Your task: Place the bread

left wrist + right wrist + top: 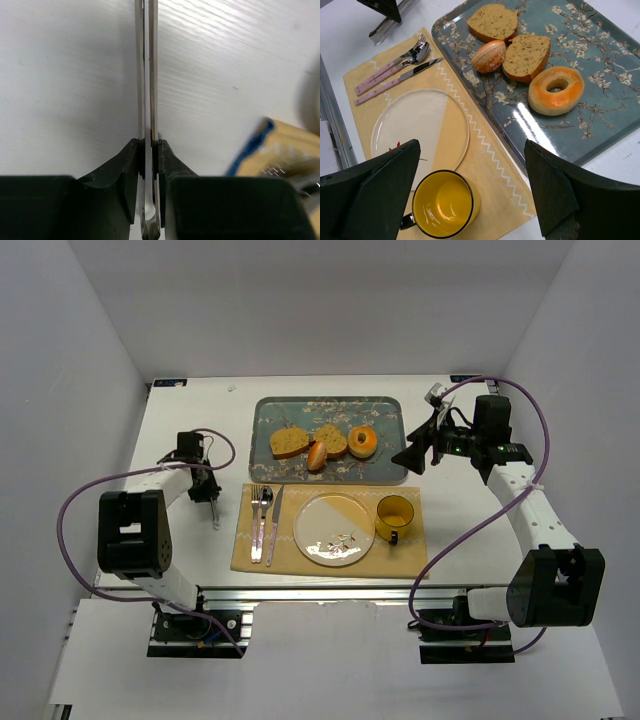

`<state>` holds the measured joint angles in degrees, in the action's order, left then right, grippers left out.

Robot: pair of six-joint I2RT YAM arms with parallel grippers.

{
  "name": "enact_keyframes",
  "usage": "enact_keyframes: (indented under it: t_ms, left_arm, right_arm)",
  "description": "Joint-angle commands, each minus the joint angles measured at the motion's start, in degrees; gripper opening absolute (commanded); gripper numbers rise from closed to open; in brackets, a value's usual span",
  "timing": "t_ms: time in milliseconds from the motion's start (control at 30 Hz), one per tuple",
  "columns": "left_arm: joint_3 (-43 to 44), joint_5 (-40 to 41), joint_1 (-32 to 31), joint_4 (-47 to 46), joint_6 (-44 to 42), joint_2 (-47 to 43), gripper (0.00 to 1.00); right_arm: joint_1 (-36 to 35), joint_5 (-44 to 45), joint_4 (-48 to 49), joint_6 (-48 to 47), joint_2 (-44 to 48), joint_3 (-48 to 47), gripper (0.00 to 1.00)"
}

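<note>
Two bread slices point(289, 443) point(331, 439), a small roll point(317, 456) and a bagel point(362, 441) lie on a floral blue tray point(300, 410). The right wrist view shows the slices point(493, 21) point(527, 55), roll point(488, 55) and bagel point(556, 90). A white and yellow plate point(334, 529) point(420, 125) sits bare on the placemat point(400, 555). My right gripper point(415, 458) point(471, 150) is open and empty, raised above the tray's right end. My left gripper point(213, 502) point(149, 145) is left of the placemat, shut on thin metal tongs point(148, 75).
A yellow mug point(394, 517) point(445, 204) stands right of the plate. A fork, spoon and knife point(264, 523) point(395, 70) lie left of it. A blurred placemat corner point(280, 150) shows in the left wrist view. White walls enclose the table.
</note>
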<state>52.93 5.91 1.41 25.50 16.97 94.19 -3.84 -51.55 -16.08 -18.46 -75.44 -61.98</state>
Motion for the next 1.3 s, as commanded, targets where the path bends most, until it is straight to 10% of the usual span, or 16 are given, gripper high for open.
enact_keyframes:
  t_ms: [0,433,1267]
  left_arm:
    - [1.38,-7.47,-0.27,0.43,0.08,-7.43,0.18]
    - [6.31,-35.96,-0.44,-0.09,9.22,-16.15,0.51]
    - [15.02,-23.32,-6.95,3.51,4.74,-11.75,0.49]
  right_arm:
    - [0.06,-0.83,1.40,-0.35,1.79,-0.43,0.89]
    - [0.23,-1.45,1.92,-0.09,1.87,0.01,0.89]
    - [1.29,-2.33,2.28,0.44,3.55,1.95,0.89]
